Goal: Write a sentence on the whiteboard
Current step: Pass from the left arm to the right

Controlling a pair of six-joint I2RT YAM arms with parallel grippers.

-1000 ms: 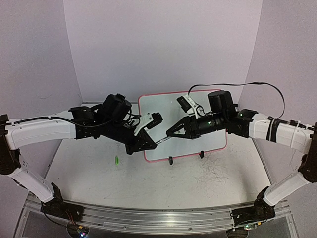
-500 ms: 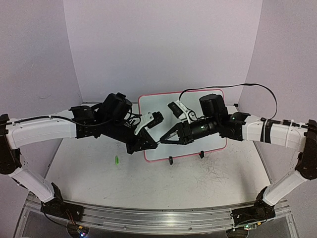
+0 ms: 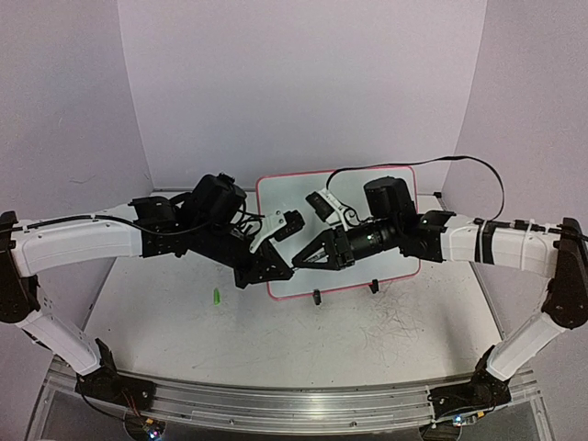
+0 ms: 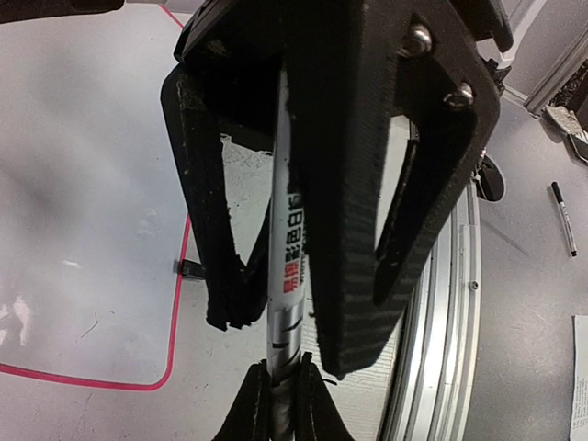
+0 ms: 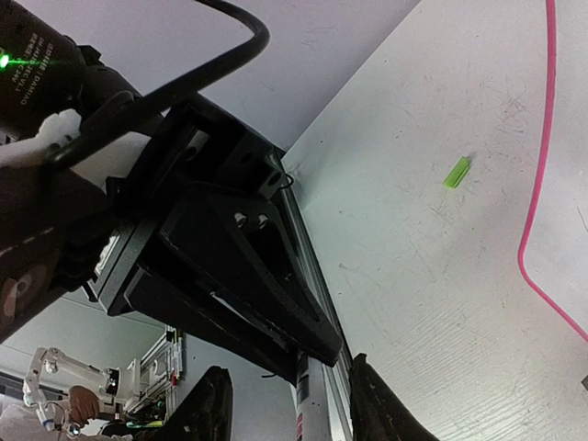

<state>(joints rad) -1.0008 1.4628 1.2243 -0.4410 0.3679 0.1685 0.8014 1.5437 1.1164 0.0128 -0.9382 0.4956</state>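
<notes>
Seen from above, my left gripper (image 3: 278, 267) and my right gripper (image 3: 299, 260) meet tip to tip over the near left corner of the whiteboard (image 3: 390, 262). The board sits at the middle back of the tabletop (image 3: 276, 354), and two black clip feet (image 3: 317, 297) show on its near edge. A marker (image 3: 291, 265) bridges the small gap between the two grippers. A small green cap (image 3: 216, 297) lies on the tabletop to the left of the board, apart from it, and faint scribbles (image 3: 395, 326) mark the tabletop near the board's near right corner. Through my left wrist camera, the marker's white barrel runs lengthwise between the right gripper's fingers (image 4: 220, 276). At the bottom of that view the dark tips of the left gripper press on the marker's grey end from both sides, so it is closed on that end. The whiteboard's pink-rimmed rounded corner fills the left of that view, and beyond the metal rail (image 4: 441, 322) a black pen (image 4: 563, 218) lies on a grey surface. Through my right wrist camera, my own fingers show only as dark stubs at the bottom edge, and the left gripper's black frame fills the middle. I cannot make out the marker clearly there. The green cap lies on the tabletop near the whiteboard's pink rim.
</notes>
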